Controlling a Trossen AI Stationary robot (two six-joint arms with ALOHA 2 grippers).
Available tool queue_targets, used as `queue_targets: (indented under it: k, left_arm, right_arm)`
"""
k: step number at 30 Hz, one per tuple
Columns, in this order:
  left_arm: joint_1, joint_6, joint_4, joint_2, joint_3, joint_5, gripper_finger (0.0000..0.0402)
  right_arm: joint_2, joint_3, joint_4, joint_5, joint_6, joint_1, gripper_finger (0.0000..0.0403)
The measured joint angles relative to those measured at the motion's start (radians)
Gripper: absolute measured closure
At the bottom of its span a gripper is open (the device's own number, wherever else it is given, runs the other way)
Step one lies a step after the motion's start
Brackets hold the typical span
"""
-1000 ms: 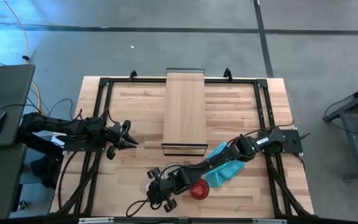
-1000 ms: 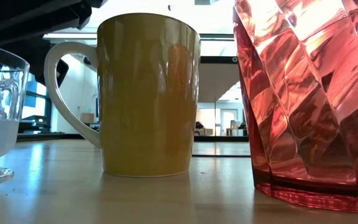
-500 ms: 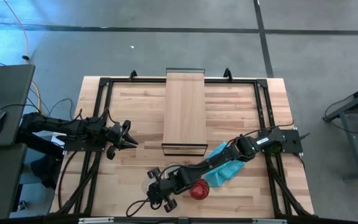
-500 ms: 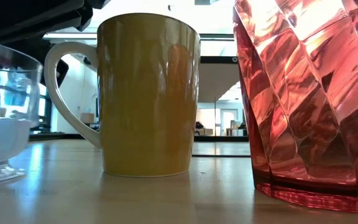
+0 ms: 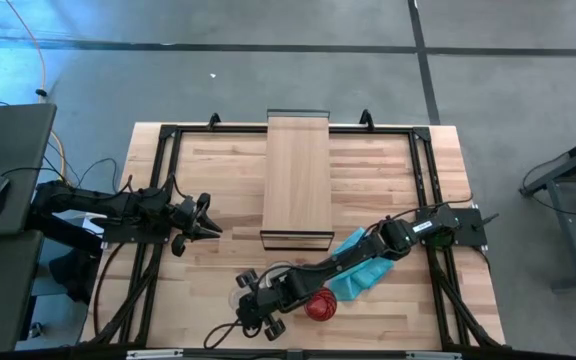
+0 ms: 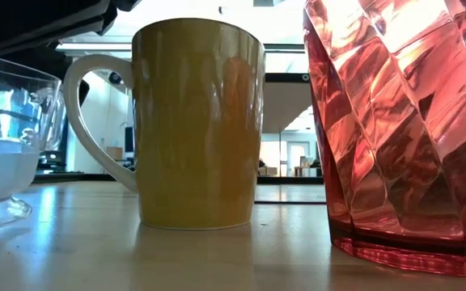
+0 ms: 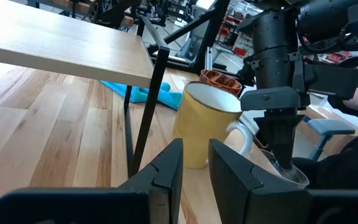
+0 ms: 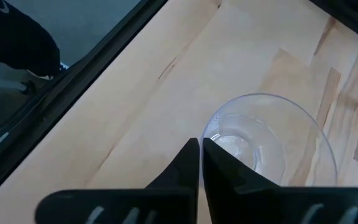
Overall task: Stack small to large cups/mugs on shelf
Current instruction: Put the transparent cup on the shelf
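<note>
The tiny clear glass [image 8: 267,140] sat tilted on the tabletop [image 5: 218,200] well in front of the shelf [image 5: 298,178], toward the table's front edge and off the shelf's left front corner; its foot was lifted on one side in the low view [image 6: 6,166]. The right gripper [image 8: 199,154] had its two fingers pinched on the glass's rim — one finger inside the bowl, one outside, the jaws nearly closed on the thin wall. Just beside the glass, on the side toward the shelf's right end, stood the cream handled mug [image 6: 192,121], upright, its handle turned toward the glass; from the left wrist it showed as a yellow-cream body with a white inside [image 7: 207,124]. Next past the mug was the red translucent cup [image 6: 403,129], upright on the tabletop, showing in the high view [image 5: 319,306] in front of the shelf's front edge. The teal cloth [image 5: 358,268] lay between the red cup and the shelf's right front corner, partly under the right arm. The shelf itself was bare, lying lengthwise from the table's middle to its far edge. The left gripper [image 5: 208,226] hung off the shelf's left front corner, apart from all three vessels — its jaws slightly parted and holding nothing.
</note>
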Motion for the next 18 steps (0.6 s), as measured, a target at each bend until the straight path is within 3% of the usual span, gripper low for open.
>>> queue_targets:
  k: [18]
  left_arm:
    - [0.0,0.0,0.0,0.0,0.0,0.0,0.0334]
  right_arm:
    - [-0.035,0.003,0.051,0.013,-0.043,0.01,0.0403]
